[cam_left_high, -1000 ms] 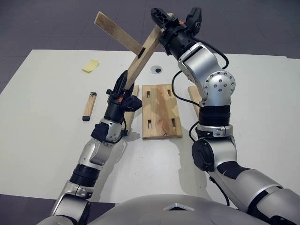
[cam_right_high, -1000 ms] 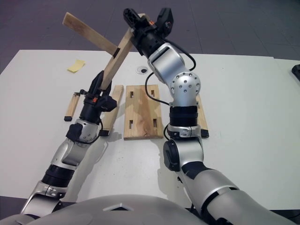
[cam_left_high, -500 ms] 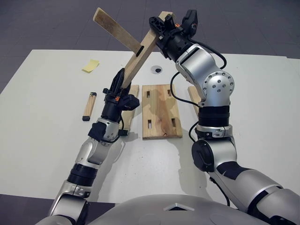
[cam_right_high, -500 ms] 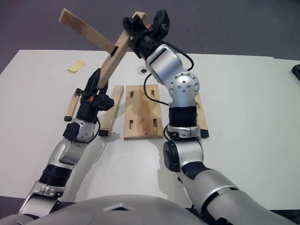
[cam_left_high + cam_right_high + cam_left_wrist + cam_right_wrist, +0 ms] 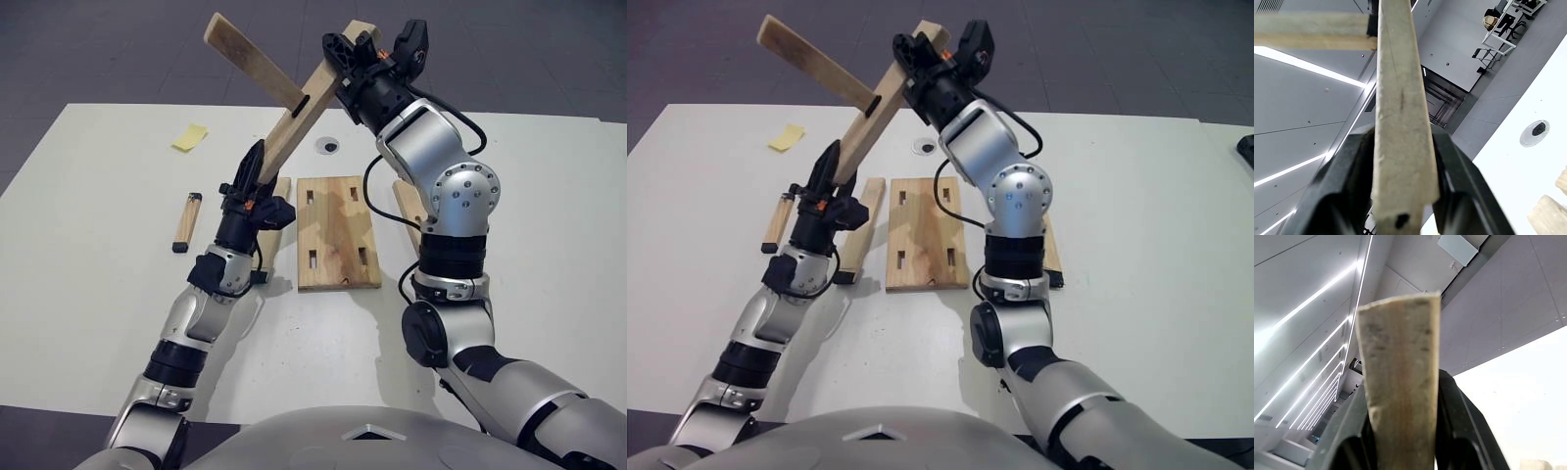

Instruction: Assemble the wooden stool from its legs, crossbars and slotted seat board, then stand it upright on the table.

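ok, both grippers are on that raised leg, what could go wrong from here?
1. The crossbar is held only by the slot in the leg; tilting could shake it loose onto the table.
2. The left gripper and right gripper clamp opposite ends of one leg; mismatched motion may twist it free.

seat board (image 5: pixel 338 232) on table (image 5: pixel 98 196), short bar (image 5: pixel 184 222) left

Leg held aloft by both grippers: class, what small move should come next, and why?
Probably open the left gripper and leave the leg in the right one. The left gripper and right gripper clamp its ends, the crossbar already sits through its slot, and the board's slots lie empty below.
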You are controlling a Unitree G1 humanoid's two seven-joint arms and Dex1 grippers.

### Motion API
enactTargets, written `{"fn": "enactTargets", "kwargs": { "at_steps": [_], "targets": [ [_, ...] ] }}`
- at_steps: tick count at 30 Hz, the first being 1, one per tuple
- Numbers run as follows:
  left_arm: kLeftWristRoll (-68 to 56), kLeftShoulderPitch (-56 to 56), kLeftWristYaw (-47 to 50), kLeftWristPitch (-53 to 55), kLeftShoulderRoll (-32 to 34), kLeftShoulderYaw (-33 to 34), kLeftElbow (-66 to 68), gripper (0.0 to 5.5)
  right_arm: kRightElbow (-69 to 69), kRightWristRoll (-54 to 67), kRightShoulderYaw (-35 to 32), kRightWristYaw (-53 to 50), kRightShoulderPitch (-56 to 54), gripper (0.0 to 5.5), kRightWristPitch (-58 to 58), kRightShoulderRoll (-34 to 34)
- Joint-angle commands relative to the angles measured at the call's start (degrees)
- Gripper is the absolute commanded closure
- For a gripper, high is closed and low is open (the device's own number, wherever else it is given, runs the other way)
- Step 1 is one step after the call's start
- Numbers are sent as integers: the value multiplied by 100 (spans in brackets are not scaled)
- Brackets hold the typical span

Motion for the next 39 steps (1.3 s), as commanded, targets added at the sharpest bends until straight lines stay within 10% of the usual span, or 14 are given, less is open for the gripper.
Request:
{"fn": "enactTargets", "kwargs": {
  "at_steps": [1, 10, 24, 39],
  "targets": [
    [33, -162, -158, 105, -78, -67, -62, 321, -355, -144, 154, 253, 333, 447, 95, 79],
    [-663, 304, -1358, -132, 394, -172, -211, 169, -885, -612, -299, 569, 391, 447, -184, -513],
    [-2711, 347, -5896, 693, 1958, -680, -2426, 10, -910, -1159, -1136, 580, 816, 448, -105, -1609],
    [-566, -278, -4727, 388, 1254, -1423, -540, 10, -1059, -1142, -979, 595, 822, 448, -134, -1188]
  ]
}}
